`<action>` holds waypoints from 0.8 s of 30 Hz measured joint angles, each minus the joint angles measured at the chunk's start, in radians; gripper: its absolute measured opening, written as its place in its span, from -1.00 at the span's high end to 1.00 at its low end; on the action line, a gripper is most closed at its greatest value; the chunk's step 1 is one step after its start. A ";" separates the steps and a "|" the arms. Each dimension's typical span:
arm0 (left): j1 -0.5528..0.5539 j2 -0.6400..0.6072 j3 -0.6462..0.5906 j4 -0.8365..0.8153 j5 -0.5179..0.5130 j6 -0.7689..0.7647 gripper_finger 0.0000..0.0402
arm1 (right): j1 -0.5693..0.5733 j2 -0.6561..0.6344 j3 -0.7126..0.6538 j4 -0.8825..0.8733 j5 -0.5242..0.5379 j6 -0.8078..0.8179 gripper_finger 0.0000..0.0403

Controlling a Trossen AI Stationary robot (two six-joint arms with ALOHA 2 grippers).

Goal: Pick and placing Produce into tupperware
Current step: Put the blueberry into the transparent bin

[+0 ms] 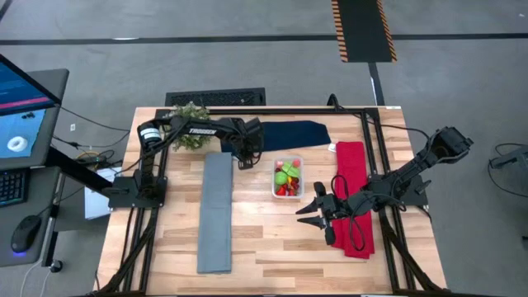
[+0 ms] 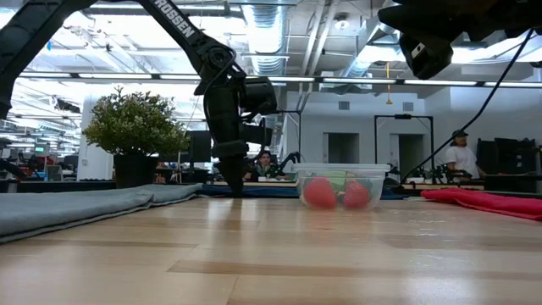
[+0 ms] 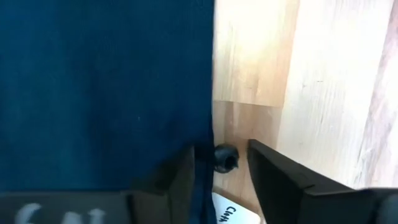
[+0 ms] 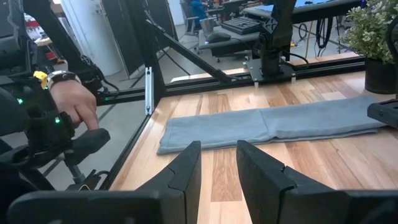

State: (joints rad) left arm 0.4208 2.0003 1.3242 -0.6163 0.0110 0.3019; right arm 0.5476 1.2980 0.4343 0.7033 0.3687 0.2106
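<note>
Our left gripper (image 3: 222, 163) stands part open around a tiny dark round piece beside the navy cloth (image 3: 106, 87). Our right gripper (image 4: 217, 163) hovers part open, empty.

I count three cloths: grey (image 1: 217, 210), navy (image 1: 293, 134), red (image 1: 353, 194); one tupperware (image 1: 288, 177); one potted plant (image 1: 190, 125).

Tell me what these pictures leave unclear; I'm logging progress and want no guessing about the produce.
- Small dark piece between the left gripper's fingers, left wrist view: too small to tell what it is, or whether it is gripped.
- Produce count in the tupperware, high view: pieces overlap; low view shows only two red ones and some green through the wall.
- Navy cloth, high view: the left arm covers one end.
</note>
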 joint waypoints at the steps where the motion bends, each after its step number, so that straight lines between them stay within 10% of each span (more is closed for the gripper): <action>1: -0.001 0.000 0.000 0.000 0.000 0.000 0.27 | 0.000 0.000 0.000 0.000 0.000 0.000 0.38; 24: -0.048 -0.003 0.002 -0.048 0.009 -0.006 0.10 | 0.000 0.000 0.000 -0.022 0.000 0.025 0.38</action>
State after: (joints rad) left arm 0.3732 1.9968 1.3262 -0.6644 0.0199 0.2958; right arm 0.5476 1.2980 0.4343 0.6813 0.3687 0.2352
